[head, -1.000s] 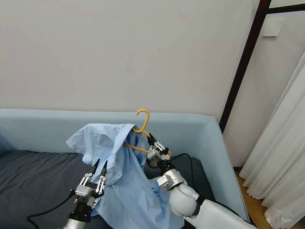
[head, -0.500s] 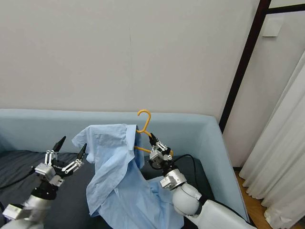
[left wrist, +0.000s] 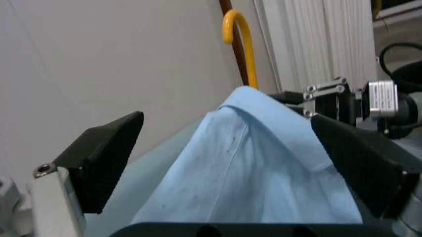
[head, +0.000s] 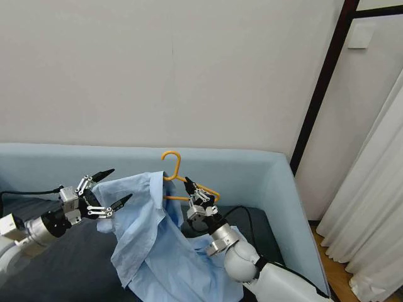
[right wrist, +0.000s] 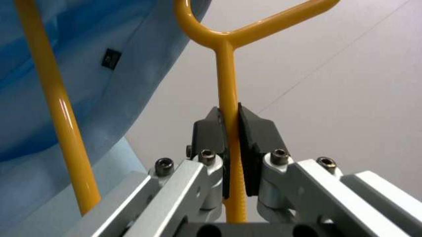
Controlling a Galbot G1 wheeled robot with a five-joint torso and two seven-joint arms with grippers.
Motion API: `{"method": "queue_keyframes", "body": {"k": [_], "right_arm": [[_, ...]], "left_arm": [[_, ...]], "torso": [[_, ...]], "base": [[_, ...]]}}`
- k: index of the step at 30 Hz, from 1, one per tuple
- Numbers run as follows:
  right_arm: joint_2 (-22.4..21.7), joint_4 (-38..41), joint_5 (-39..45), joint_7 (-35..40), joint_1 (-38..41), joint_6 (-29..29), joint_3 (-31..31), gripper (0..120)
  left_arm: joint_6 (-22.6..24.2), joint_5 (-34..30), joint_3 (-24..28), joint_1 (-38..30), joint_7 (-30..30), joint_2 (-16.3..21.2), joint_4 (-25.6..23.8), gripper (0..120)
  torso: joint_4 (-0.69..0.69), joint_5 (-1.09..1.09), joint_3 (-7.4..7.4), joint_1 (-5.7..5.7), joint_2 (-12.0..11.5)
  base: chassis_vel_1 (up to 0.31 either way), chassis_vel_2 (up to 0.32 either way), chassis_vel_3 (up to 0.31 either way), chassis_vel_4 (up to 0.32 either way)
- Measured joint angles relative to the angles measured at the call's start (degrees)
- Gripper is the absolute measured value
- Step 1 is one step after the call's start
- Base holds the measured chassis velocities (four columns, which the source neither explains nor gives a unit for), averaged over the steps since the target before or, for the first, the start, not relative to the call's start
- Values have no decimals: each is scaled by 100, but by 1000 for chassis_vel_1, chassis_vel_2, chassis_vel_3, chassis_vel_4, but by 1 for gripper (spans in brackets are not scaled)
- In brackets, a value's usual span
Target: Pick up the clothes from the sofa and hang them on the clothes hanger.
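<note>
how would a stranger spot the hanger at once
Find the pale blue sofa by the wall. Over its seat the right gripper grips the hanger, draped with a light blue shirt. It is the only yellow thing, thin with a curled hook.

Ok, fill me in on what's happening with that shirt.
The right claw is shut on one arm of the yellow hanger, holding it up over the blue sofa. A light blue shirt is draped over the hanger's other side and hangs down. The left claw is open at the shirt's shoulder edge, with the fabric between its fingers but not gripped.
</note>
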Motion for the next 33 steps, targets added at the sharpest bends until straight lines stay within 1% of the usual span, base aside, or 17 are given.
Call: {"method": "queue_keyframes", "body": {"k": [2, 5, 6, 10, 11, 12, 13, 15, 16, 17, 21, 22, 23, 27, 29, 31, 33], "right_arm": [[25, -39, -95, 0, -13, 48, 27, 4], [71, -81, -234, 1, -32, 107, 98, 4], [71, -81, -234, 1, -32, 107, 98, 4], [91, -108, -401, 1, -44, 186, 177, 4], [91, -108, -401, 1, -44, 186, 177, 4], [90, -111, -502, -7, -58, 246, 228, 4], [90, -111, -502, -7, -58, 246, 228, 4], [72, -109, -619, -30, -79, 298, 290, 4], [72, -109, -619, -30, -79, 298, 290, 4], [67, -108, -644, -36, -83, 312, 306, 4], [95, -186, -1202, -60, -136, 601, 540, 4], [95, -186, -1202, -60, -136, 601, 540, 4], [98, -188, -1299, -62, -143, 638, 567, 4], [108, -188, -1472, -62, -146, 712, 596, 4], [110, -188, -1503, -62, -146, 727, 603, 4], [114, -184, -1582, -59, -147, 773, 614, 4], [113, -178, -1598, -58, -147, 787, 615, 4]], "left_arm": [[240, -88, 195, -390, 238, 267, 280, 100], [437, -194, 598, -897, 506, 496, 584, 100], [437, -194, 598, -897, 506, 496, 584, 100], [583, -136, 1015, -1339, 700, 562, 819, 100], [583, -136, 1015, -1339, 700, 562, 819, 100], [643, -65, 1189, -1523, 760, 529, 919, 100], [643, -65, 1189, -1523, 760, 529, 919, 100], [715, 12, 1361, -1700, 872, 431, 1016, 93], [715, 12, 1361, -1700, 872, 431, 1016, 93], [731, 24, 1384, -1724, 899, 411, 1027, 89], [920, 163, 1468, -1851, 1281, 311, 1060, 69], [920, 163, 1468, -1851, 1281, 311, 1060, 69], [942, 204, 1468, -1851, 1325, 302, 1062, 66], [932, 330, 1463, -1823, 1307, 274, 1085, 48], [919, 341, 1462, -1815, 1287, 267, 1088, 45], [883, 398, 1437, -1761, 1255, 230, 1090, 32], [874, 419, 1425, -1741, 1253, 219, 1090, 30]], "torso": [[4, -1, 0, 0, 0], [3, 1, 0, 0, 0], [3, 1, 0, 0, 0], [3, 1, 0, 0, 0], [3, 1, 0, 0, 0], [3, 1, 0, 0, 0], [3, 1, 0, 0, 0], [3, 0, 0, 0, 0], [3, 0, 0, 0, 0], [2, -1, 0, 0, 0], [3, 1, -1, 0, 0], [3, 1, -1, 0, 0], [3, 1, -1, 0, 0], [3, 1, 0, 0, 0], [3, 1, -1, 0, 0], [3, 1, 0, 0, 0], [3, 1, -1, 0, 0]], "base": [[0, 0, 0, 0], [0, 0, 0, 0], [0, 0, 0, 0], [0, 0, 0, 0], [0, 0, 0, 0], [0, 0, 0, 0], [0, 0, 0, 0], [0, 0, 0, 0], [0, 0, 0, 0], [0, 0, 0, 0], [0, 0, 0, 0], [0, 0, 0, 0], [0, 0, 0, 0], [0, 0, 0, 0], [0, 0, 0, 0], [0, 0, 0, 0], [0, 0, 0, 0]]}}
